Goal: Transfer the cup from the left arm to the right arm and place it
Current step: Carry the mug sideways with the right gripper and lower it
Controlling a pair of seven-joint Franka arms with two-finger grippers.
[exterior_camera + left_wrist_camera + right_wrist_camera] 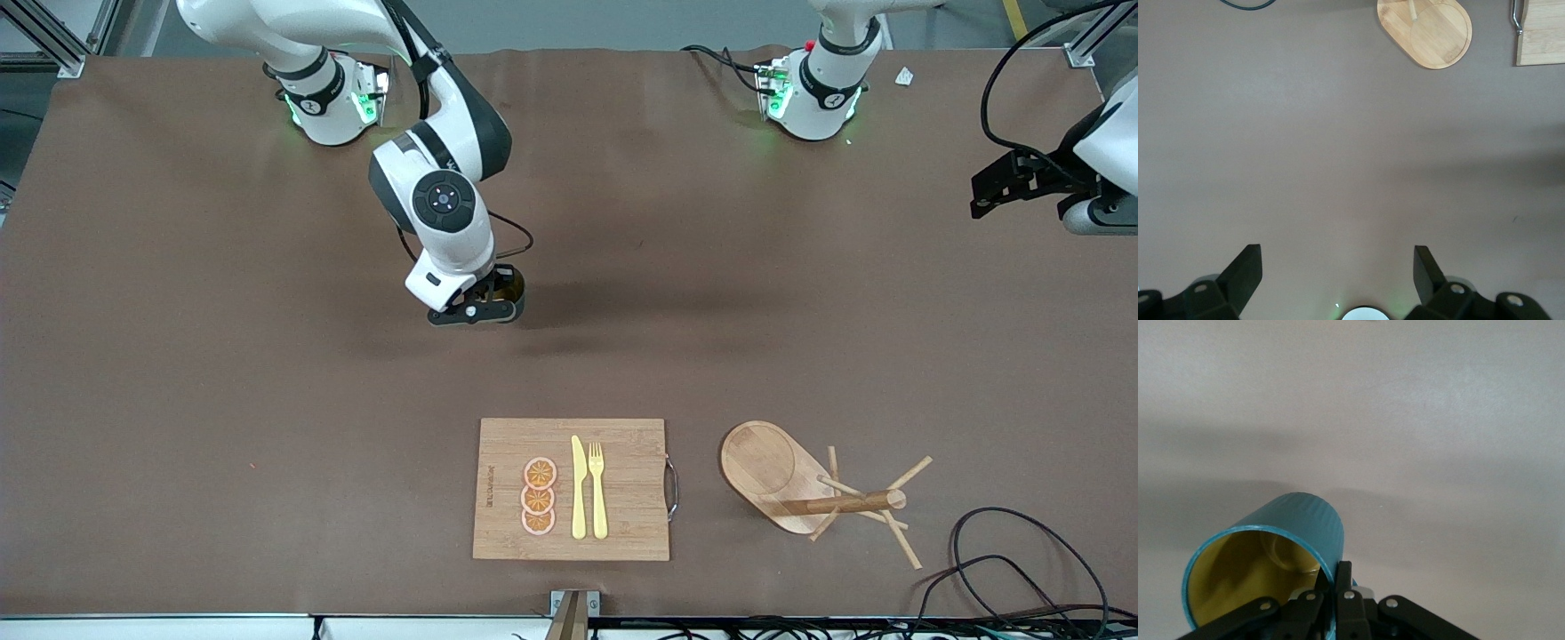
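Observation:
The teal ribbed cup (1288, 533) with its yellow inside is pinched by its rim wall in my right gripper (1336, 570), one finger inside the mouth and one outside. From the front, the right gripper (484, 307) hangs low over the middle of the table. Only a dark edge of the cup (511, 283) shows past it there, and the handle is hidden. My left gripper (982, 200) waits over the left arm's end of the table. In its wrist view the left gripper (1337, 263) stands open, with only bare table between the fingers.
A bamboo cutting board (622, 444) with orange slices (539, 496), a yellow knife (579, 489) and a fork (597, 489) lies near the front edge. A wooden mug tree (782, 471) lies tipped over beside it. Black cables (1005, 551) curl at the corner.

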